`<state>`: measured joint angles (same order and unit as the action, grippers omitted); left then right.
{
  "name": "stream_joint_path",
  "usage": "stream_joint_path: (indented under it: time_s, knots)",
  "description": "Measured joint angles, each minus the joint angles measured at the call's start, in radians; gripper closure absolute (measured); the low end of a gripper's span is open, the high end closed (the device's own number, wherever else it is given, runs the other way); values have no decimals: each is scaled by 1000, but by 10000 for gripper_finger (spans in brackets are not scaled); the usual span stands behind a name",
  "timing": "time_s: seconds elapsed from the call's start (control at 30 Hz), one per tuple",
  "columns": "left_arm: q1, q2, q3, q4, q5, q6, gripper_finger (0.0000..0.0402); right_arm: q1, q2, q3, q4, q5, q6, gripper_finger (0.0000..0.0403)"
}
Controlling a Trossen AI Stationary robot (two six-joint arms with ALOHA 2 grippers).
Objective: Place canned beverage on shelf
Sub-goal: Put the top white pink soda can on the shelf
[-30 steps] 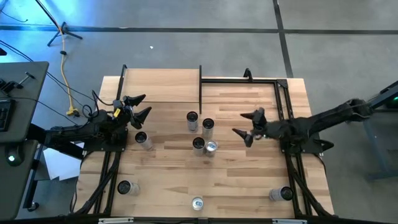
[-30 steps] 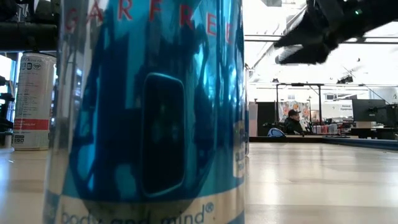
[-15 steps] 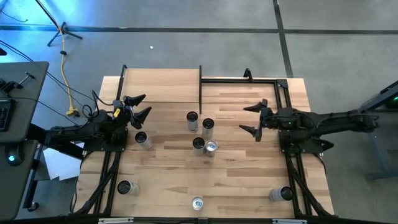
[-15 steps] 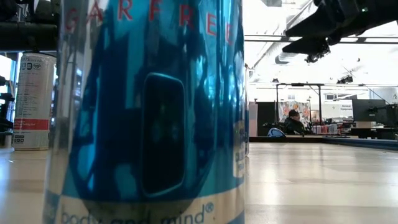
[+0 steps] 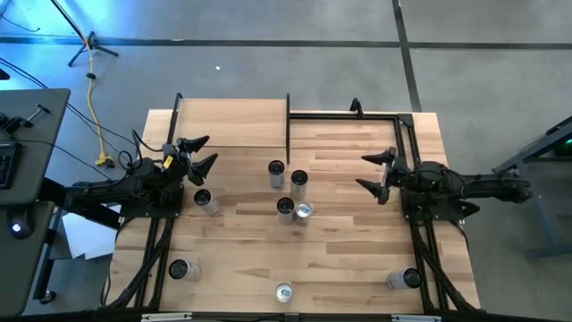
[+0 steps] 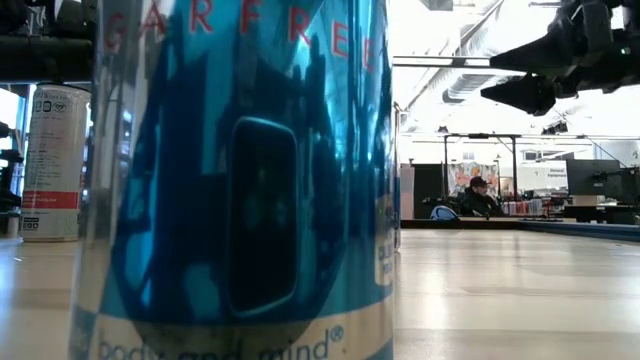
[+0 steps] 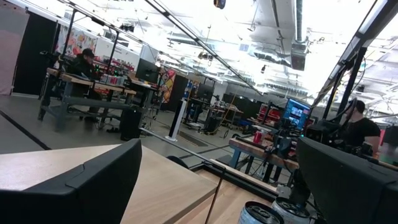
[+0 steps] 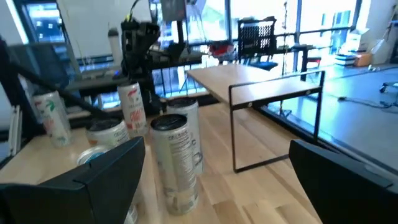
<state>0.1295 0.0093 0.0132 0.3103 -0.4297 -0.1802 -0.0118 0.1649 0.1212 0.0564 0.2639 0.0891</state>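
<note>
Pale wooden shelf (image 5: 231, 123) at the surface's far-left corner carries no cans (image 5: 287, 191); nothing placed yet. Right end effector (image 5: 382, 173) and left end effector (image 5: 198, 153) both gape empty.

The plank table (image 5: 357, 259) carries eight cans (none tipped) and the shelf (image 5: 234, 123).

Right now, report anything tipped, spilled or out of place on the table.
Nothing stands out. Every can looks upright, including the central cluster; no spill shows. The shelf is bare, and both open grippers, left and right, are empty.
</note>
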Motion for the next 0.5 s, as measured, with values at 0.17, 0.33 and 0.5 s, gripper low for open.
stream_joint_path:
  time_s: [0.17,0.33,0.5]
  knots:
    - [0,0,0,0,0,0,2,-64,-68,-45,-5,-62,0,16]
    - [0,0,0,0,0,0,2,-138,-83,-60,-15,-141,0,16]
    - [0,0,0,0,0,0,2,-219,-83,-60,-15,-231,0,16]
